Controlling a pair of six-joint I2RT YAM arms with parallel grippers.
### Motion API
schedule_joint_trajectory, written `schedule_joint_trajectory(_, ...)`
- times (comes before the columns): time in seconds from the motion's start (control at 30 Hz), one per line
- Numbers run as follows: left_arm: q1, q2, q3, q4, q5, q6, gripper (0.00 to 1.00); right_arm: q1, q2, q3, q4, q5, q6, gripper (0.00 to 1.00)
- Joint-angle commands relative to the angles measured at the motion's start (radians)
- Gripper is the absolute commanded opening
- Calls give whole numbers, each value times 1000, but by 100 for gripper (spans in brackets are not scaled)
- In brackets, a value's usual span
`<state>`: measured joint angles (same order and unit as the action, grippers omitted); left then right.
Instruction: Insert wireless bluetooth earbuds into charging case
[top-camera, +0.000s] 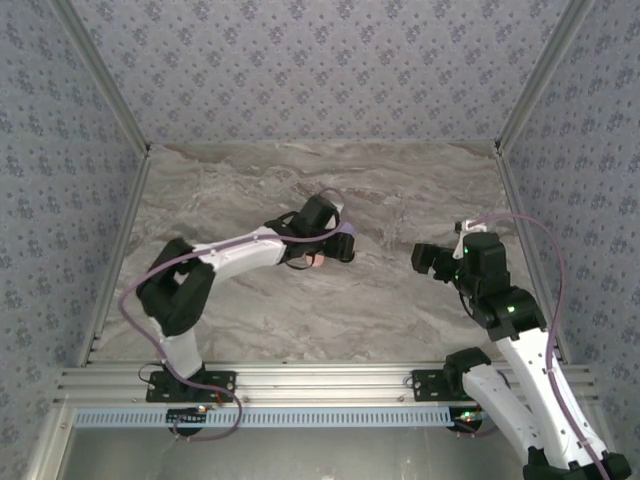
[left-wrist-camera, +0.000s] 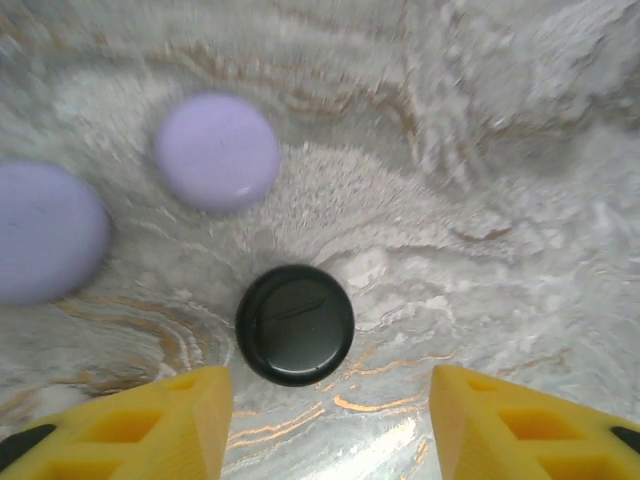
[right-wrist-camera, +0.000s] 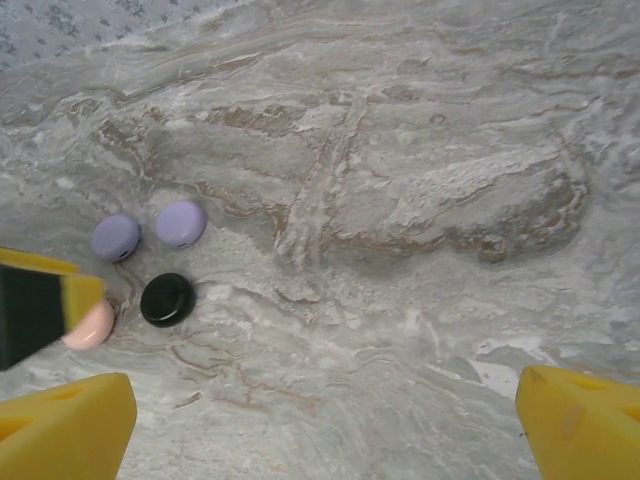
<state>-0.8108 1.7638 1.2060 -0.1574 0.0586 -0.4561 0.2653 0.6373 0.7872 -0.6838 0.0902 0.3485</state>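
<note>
- Hovering low over the table (top-camera: 400, 190), the left gripper (left-wrist-camera: 330, 405) has its jaws parted w/ nothing btwn them. The black disc (left-wrist-camera: 295, 325) lies flat just ahead of the tips, untouched.
- Why, prob.: the disc looks like a closed charging case. The gripper is lined up on it, one yellow finger each side of its line, and the gap looks wide enough to take it. That's a guess, not seen.
- The right gripper (right-wrist-camera: 325, 400) has its jaws spread as wide as they go and is empty. It sits well apart from the discs, prob. parked clear so the arms don't clash.
- Task's things: the black disc sits mid-table in a tight cluster w/ two lilac discs (right-wrist-camera: 181, 223) and a pink disc (right-wrist-camera: 90, 325), likely all cases. Whether the buds are inside them, can't tell.
- The left wrist cam gives the close detail: a faint line across the black disc's top, bare table btwn disc and fingertips, and the lilac pair just beyond.
- The right wrist cam adds the layout: all four discs at once, w/ one of the left gripper's fingers (right-wrist-camera: 45, 300) right by the pink one. Touching or not, can't tell.
- The top cam adds arm posture: left arm stretched to mid-table, right arm bent back on its own side.
</note>
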Motion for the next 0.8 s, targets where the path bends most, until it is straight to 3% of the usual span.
schedule_joint_trajectory(0.0,3,-132,-72,30,-93,49,59,-21,-27,16,-21,59,-57,100)
schedule_joint_trajectory(0.27,32,-464,-309,108,-424,116,82,-78,-53,-159,206,245,-94,100)
schedule_joint_trajectory(0.43,184,-641,-478,159,-505,57,96,-163,-33,-418,578,353,-141,100)
schedule_joint_trajectory(0.6,362,-773,-639,276,-491,70,99,-299,82,-611,1011,217,-114,100)
schedule_joint_trajectory(0.77,432,-821,-780,475,-547,200,99,-312,332,-612,1262,97,-231,100)
